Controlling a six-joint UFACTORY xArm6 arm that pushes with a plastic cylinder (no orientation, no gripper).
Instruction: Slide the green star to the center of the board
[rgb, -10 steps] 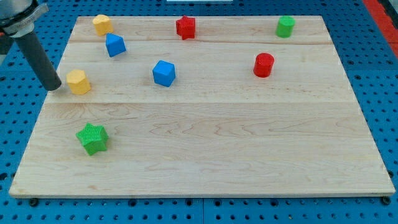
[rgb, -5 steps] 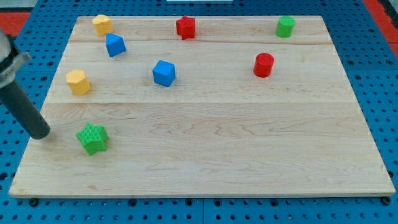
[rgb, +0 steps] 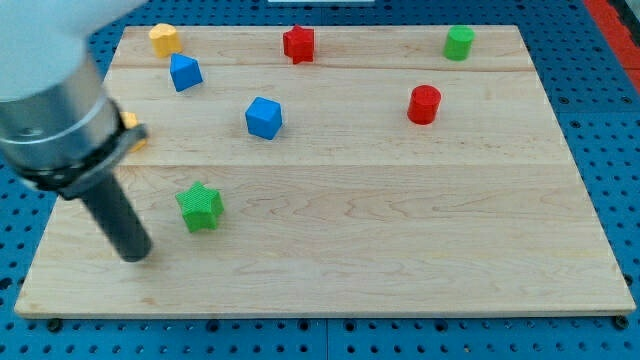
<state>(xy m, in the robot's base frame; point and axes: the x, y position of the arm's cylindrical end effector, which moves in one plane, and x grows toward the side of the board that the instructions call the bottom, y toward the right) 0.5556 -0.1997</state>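
Observation:
The green star (rgb: 200, 207) lies on the wooden board (rgb: 380, 230), left of the middle and a little below it. My tip (rgb: 136, 255) rests on the board to the lower left of the star, a short gap away and not touching it. The dark rod rises from the tip toward the view's upper left, where the arm's grey body fills the corner.
A blue cube (rgb: 264, 117) sits above the star. A blue block (rgb: 185, 72) and a yellow block (rgb: 164, 39) lie at the top left. A yellow block (rgb: 131, 122) is mostly hidden behind the arm. A red star (rgb: 298, 43), a red cylinder (rgb: 424, 104) and a green block (rgb: 459, 43) lie further right.
The green star has slid to the right and slightly up. My tip moved from beside the left yellow block down the left edge, then right, to the star's lower left.

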